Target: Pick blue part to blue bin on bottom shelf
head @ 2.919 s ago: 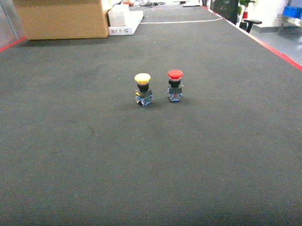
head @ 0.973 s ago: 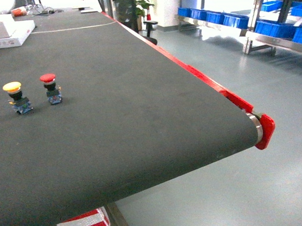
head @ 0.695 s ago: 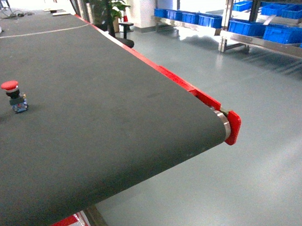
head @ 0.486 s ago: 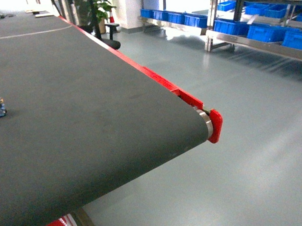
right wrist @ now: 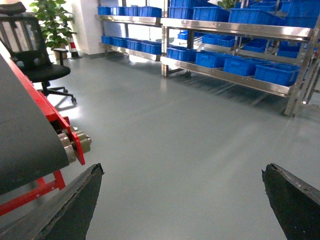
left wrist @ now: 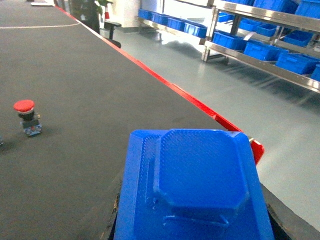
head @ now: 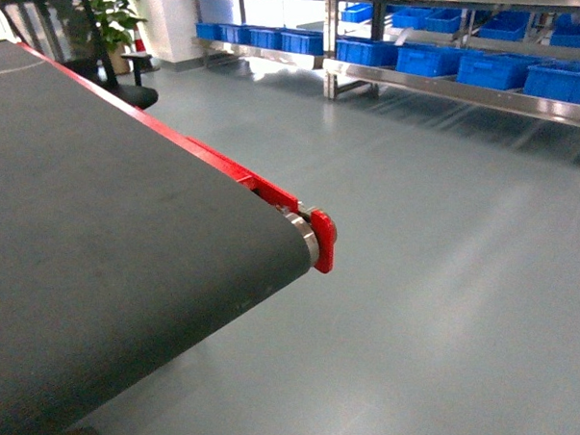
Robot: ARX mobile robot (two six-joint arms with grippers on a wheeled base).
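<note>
Head view: dark belt (head: 98,235) fills the left, edged by a red rail (head: 220,168) that ends in a red end cap (head: 324,241) beside a steel roller (head: 302,234). Grey floor (head: 446,268) beyond. Steel racks (head: 458,85) along the far wall, low levels loaded with blue bins (head: 428,59). No gripper or arm visible from this camera.

Left wrist view: blue part (left wrist: 195,187) fills the lower centre, close under the lens, above the belt near its red edge. It appears to be carried by the left gripper, with the fingers spread a little under half open. Red button (left wrist: 27,116) stands upright on the belt, well apart to the left.

Right wrist view: right gripper (right wrist: 182,200) spread wide, holding nothing; two dark fingertips (right wrist: 75,205) at the lower corners with floor between. Office chair (right wrist: 35,55) and a plant (right wrist: 52,20) at left. Bottom shelf (right wrist: 230,77) carries a row of blue bins, well apart from the gripper.
</note>
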